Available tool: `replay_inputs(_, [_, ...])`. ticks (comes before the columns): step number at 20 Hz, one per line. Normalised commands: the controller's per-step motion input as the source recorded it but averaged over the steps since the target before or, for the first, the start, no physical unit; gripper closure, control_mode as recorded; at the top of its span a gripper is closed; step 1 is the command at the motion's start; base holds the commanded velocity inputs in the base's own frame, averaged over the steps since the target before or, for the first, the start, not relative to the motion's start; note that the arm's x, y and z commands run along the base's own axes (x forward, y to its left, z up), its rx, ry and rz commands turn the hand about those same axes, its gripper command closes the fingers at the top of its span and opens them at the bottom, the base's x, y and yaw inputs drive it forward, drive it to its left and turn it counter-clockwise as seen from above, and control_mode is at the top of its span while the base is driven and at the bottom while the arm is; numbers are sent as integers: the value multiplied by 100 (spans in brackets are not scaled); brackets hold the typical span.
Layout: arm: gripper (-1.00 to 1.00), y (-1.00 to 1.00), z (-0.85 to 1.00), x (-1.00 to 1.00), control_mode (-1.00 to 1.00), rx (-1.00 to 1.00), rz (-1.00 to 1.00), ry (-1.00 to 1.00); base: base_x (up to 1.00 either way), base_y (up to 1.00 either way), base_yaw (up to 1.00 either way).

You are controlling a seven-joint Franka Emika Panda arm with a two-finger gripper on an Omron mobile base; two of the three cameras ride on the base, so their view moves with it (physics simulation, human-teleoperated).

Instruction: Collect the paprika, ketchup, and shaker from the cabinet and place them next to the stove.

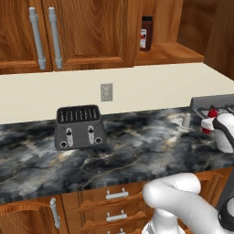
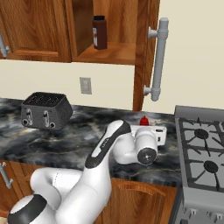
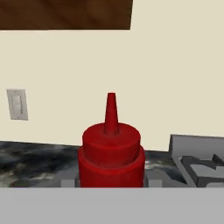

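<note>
Beside the stove (image 2: 202,148), ketchup (image 3: 111,153) upright on the counter (image 1: 137,151), gripper (image 3: 111,183) clenched around it.

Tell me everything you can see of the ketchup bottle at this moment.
The ketchup bottle is all red and looks like smooth plastic, with a round stepped cap and a pointed nozzle. It is upright, low over the dark marble counter close to the stove. The gripper is closed on its body from both sides; whether its base touches the counter is hidden.
</note>
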Motion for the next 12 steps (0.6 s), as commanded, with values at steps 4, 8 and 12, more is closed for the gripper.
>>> replay_inputs(4, [100,-28,-52,44,-100,-7,7,0,0,0,0])
replay_inputs(8, [100,-27,-36,39,-100,-1,13,0,0,0,0])
replay_inputs(12, [100,-38,-38,37,-100,0,14,0,0,0,0])
